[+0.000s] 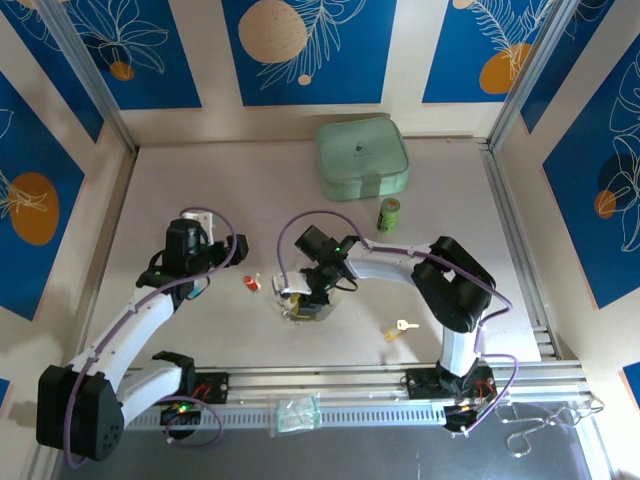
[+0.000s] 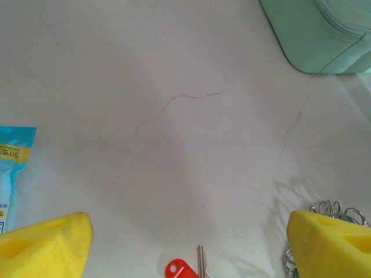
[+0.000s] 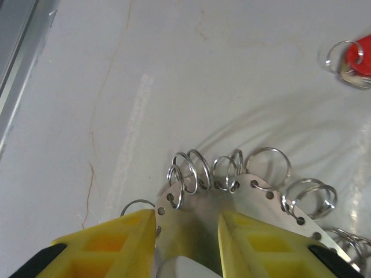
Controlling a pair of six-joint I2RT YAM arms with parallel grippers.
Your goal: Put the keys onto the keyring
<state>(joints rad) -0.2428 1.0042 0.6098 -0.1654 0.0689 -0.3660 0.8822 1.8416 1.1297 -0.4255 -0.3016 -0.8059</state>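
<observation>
My right gripper (image 3: 188, 215) hangs over the keyring (image 3: 261, 197), fingers partly spread and straddling its flat silvery band; I cannot tell whether they pinch it. The red key (image 2: 181, 270) lies just left of the keyring, between the wide-spread fingers of my left gripper (image 2: 185, 225), blade crosswise to their closing line, so that arm is nearer. The yellow key (image 1: 401, 327) lies right of the keyring, apart.

Green case (image 1: 362, 158) beside green cylinder (image 1: 388, 215)

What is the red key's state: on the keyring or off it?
Off: the red key lies on the table, apart from the keyring.
</observation>
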